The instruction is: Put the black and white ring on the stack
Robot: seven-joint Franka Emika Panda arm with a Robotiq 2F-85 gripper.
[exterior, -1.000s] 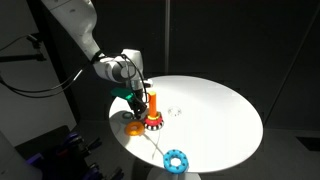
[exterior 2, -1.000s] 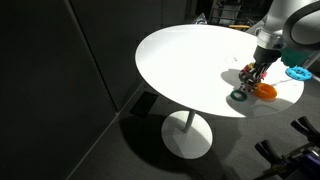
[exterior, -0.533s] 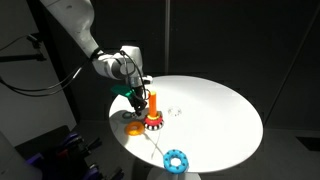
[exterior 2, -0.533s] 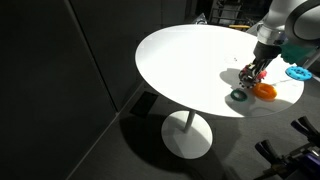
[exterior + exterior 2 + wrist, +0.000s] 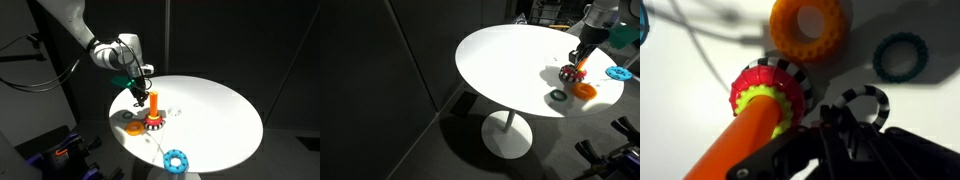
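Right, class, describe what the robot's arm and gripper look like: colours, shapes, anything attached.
The arm has smooth, rounded white links and a grey cylindrical wrist section. The gripper is black and blocky, with a green part just above it. No markings are readable.

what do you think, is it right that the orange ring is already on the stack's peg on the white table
Not quite. The orange ring is not on the peg: it lies flat on the white table beside the stack, as the wrist view shows.
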